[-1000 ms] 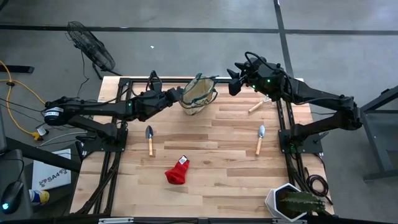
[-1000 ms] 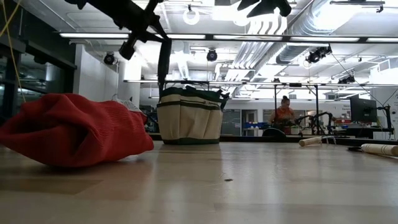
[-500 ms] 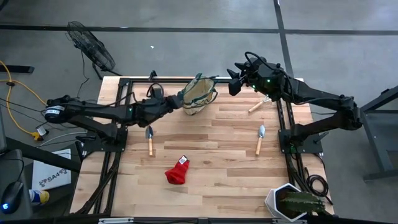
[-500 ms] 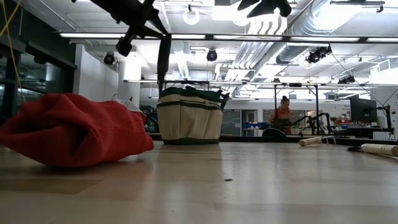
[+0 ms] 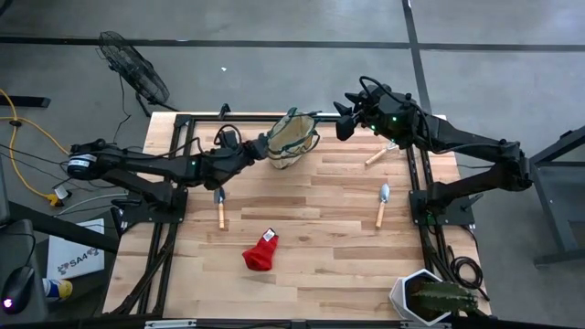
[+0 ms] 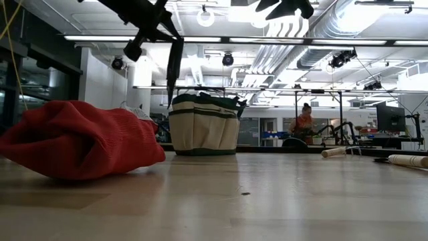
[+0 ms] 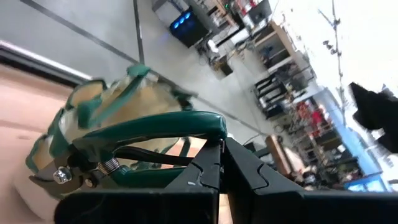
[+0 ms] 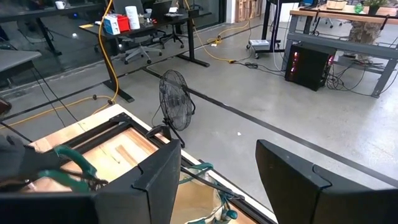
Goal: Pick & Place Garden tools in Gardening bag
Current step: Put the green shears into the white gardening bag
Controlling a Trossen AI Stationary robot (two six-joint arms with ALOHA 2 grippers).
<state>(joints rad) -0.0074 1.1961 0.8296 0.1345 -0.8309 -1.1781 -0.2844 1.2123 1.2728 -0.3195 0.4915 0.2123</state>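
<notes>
- Left tool [image 5: 259, 151], jaws clamped on teal-handled metal pruning shears [image 7: 149, 134], sits at the left rim of the tan-olive canvas gardening bag with dark green trim [image 5: 292, 139]; the bag stands at the far edge of the light wood plank worktop [image 5: 311, 247].
- Low view: the shears [image 6: 174, 63] hang blade-down from the left tool, tip about level with the bag [image 6: 204, 126] rim, near its left side.
- Right tool [image 5: 340, 125], jaws wide apart and gripping nothing, hovers just beside the bag's right rim.
- Step in hand, as I judge it: get the shears over the bag mouth and drop them in.
- To do it well: shift the shears further over the opening, keep them clear of the loop handles and rim trim, lower the tip past the rim, then release. Letting go too early risks them catching the rim or falling outside.
- The right tool could steady the rim if the bag tips, otherwise keep it clear.
- Left on the worktop: two wooden-handled metal trowels [image 5: 219, 205] [image 5: 382, 205] well apart, another wooden-handled tool [image 5: 376, 156] near the right arm, a crumpled red fabric piece [image 5: 260, 252] in the middle front.
- Spiky green plant in a white hexagonal pot [image 5: 425, 298] at the front right corner, not part of the job.
</notes>
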